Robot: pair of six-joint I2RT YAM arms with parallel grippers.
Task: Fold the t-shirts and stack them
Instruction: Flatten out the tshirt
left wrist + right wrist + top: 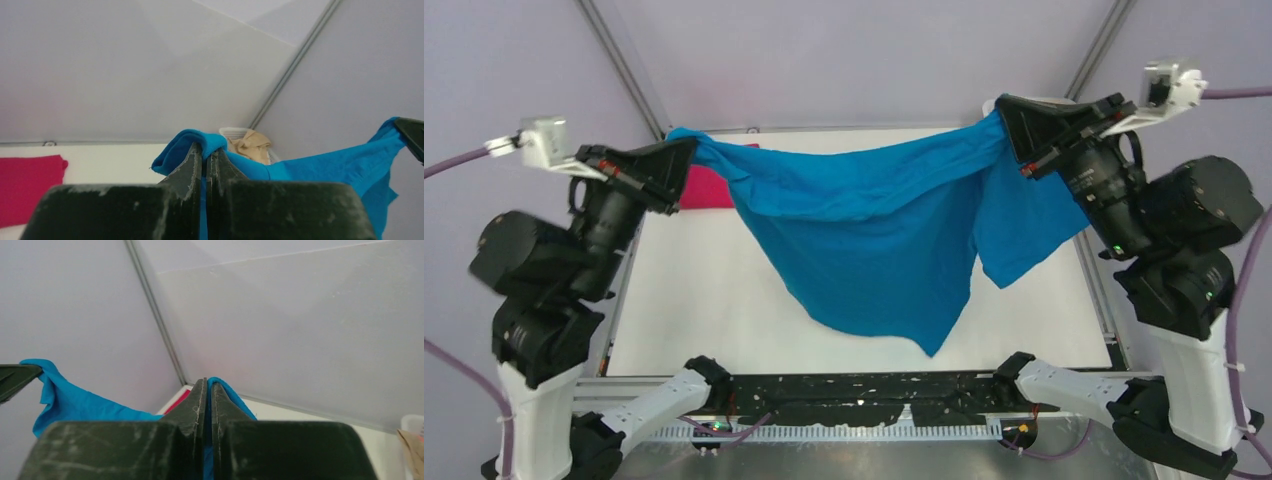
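Note:
The bright blue t-shirt (864, 240) hangs spread in the air between my two grippers, its lower edge drooping above the white table near the front. My left gripper (689, 148) is shut on the shirt's left top edge; in the left wrist view blue cloth (190, 142) bulges over the closed gripper (205, 149). At the right top edge my right gripper (1001, 108) is shut on the cloth, with a blue fold (227, 390) pinched at that gripper (207, 382). The crimson t-shirt (706, 187) lies folded at the table's back left, partly hidden by the blue one.
The white table (694, 310) has a raised rim at the back and sides. A white basket with beige cloth (247, 142) stands on the table's far right corner. Grey walls and slanted frame poles (619, 60) enclose the space.

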